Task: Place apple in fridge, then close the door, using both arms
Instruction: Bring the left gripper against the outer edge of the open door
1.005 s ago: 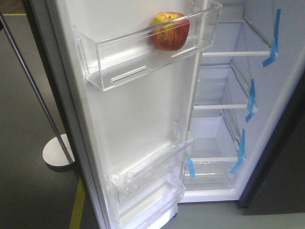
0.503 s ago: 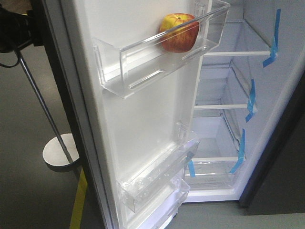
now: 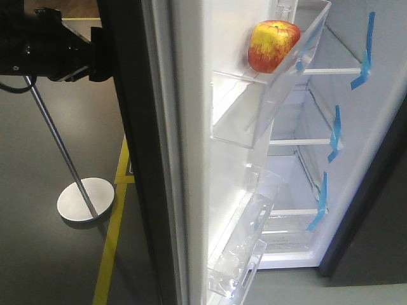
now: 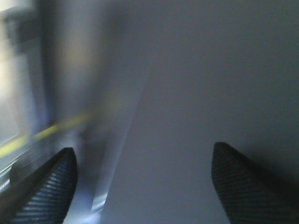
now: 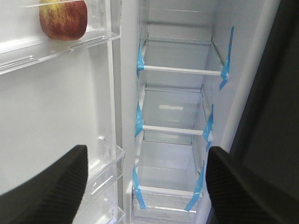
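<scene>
The red and yellow apple sits in the upper clear bin on the white inside of the door, and it also shows in the right wrist view. The door stands part way shut, its dark outer edge facing me. The fridge is open at the right, with white shelves. My left arm reaches in behind the door's outer side. Blurred grey door surface fills the view past my open, empty left gripper. My right gripper is open and empty, facing the shelves.
A stand with a round white base and a slanted grey pole is left of the door. Yellow floor tape runs beside it. Blue tape strips mark the shelf ends. Lower clear door bins jut towards the fridge.
The door has swung well towards the fridge, carrying the apple rightwards. My left arm has come into view at the upper left, behind the door.
</scene>
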You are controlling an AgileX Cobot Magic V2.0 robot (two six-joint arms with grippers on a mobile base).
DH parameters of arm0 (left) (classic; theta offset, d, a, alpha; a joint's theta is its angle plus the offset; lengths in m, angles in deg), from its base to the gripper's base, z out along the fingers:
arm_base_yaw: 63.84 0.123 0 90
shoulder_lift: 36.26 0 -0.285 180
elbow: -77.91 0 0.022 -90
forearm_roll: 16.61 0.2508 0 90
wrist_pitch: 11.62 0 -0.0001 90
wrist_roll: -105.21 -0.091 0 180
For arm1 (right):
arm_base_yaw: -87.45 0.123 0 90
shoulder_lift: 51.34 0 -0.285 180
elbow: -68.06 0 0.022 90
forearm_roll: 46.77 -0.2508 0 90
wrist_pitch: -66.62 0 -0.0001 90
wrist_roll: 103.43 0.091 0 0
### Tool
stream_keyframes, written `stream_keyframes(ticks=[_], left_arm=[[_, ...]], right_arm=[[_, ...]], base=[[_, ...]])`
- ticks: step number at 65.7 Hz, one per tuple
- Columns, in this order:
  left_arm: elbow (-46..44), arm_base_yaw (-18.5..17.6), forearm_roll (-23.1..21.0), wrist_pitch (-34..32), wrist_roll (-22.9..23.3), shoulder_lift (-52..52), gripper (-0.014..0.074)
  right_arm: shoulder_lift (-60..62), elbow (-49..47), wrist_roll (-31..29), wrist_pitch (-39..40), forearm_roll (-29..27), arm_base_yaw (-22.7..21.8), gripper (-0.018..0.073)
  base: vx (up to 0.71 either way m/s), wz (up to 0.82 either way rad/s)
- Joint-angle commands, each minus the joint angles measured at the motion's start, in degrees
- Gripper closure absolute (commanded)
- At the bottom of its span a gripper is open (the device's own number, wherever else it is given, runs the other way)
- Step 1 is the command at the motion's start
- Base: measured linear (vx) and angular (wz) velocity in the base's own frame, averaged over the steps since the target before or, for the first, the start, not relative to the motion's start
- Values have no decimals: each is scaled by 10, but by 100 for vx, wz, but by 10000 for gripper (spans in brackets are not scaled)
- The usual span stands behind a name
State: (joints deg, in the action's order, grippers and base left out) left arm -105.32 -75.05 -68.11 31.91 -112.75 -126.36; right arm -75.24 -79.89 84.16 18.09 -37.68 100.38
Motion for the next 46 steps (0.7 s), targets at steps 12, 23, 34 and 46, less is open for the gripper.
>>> stream_keyframes(ticks=[12,23,34,46], left_arm=[[-21,-41,-130,-1,-63,16,31],[-30,-79,-130,6,-74,12,29],[-84,-111,-146,16,-67,-21,29],[-153,-134,-145,13,-46,-69,29]], right_arm=[[-8,-13,0,38,10,-2,54],[-8,-13,0,38,10,-2,54],[-8,-13,0,38,10,-2,54],[-8,-13,0,39,10,-2,54]], base=[[0,0],[0,0],[0,0],[0,0]])
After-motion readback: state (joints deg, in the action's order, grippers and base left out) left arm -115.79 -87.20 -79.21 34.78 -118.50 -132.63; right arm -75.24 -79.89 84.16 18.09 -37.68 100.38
